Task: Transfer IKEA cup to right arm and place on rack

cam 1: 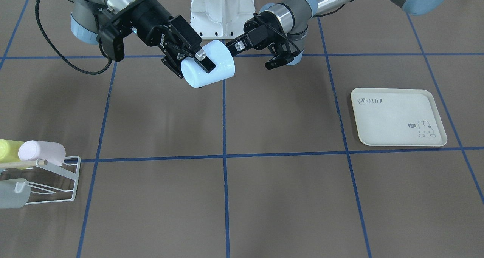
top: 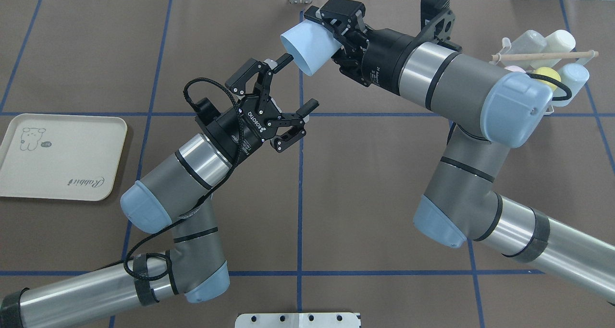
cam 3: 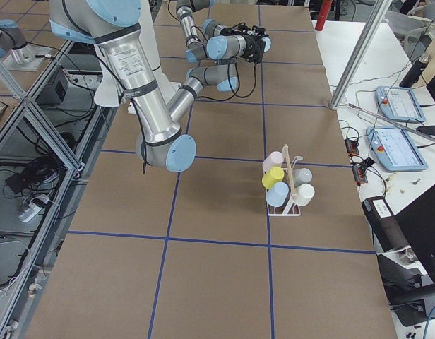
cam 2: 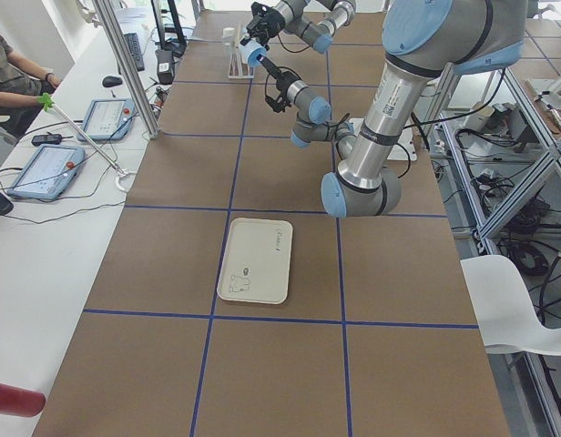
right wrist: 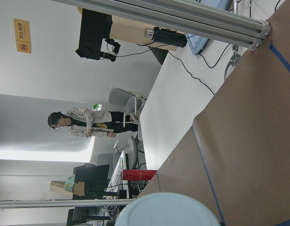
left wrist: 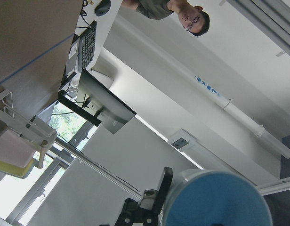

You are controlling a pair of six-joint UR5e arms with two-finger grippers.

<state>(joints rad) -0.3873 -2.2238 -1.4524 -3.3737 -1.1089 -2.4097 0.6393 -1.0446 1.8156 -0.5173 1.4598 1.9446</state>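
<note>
Looking from overhead, we see the right hand (top: 330, 43) closed around the pale blue cup (top: 307, 47), held in the air on its side. The cup's wide end faces the left hand (top: 298, 80), which is spread wide, with 1 fingertip just at the rim. The front-facing view cuts the rack (cam 3: 292, 185) at its edge; the exterior right view shows it whole, with 5 cups, near the right edge of the counter (cam 1: 283, 193). Bare counter lies between cup and rack.
</note>
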